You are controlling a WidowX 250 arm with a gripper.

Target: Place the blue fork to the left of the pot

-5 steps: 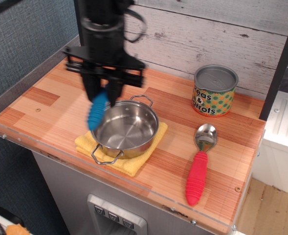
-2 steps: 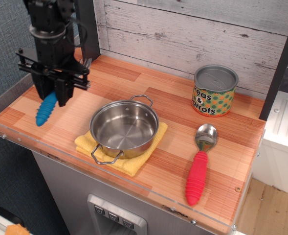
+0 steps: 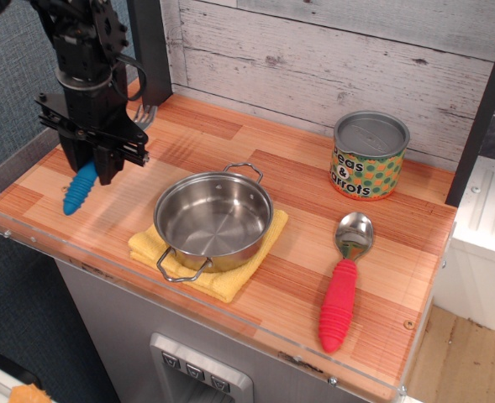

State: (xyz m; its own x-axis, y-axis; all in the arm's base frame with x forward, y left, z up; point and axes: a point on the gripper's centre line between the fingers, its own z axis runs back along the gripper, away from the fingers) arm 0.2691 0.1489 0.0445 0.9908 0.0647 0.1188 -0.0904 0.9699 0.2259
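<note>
End effector (image 3: 90,164) is clenched on the blue fork (image 3: 80,190) at the left of the desk (image 3: 255,306), handle tip low over the surface, left of the pot (image 3: 214,221).

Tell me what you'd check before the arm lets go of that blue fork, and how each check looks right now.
1. Blue fork is left of the pot: ok.
2. Fork clear of the pot and yellow cloth: ok.
3. Fork resting on the counter, not hanging above it: cannot tell.
4. Gripper closed on the fork's upper end: ok, tines hidden.
5. Fork far enough from the counter's left edge: cannot tell; it looks close.
6. Red spoon and tin can out of the way: ok.
</note>
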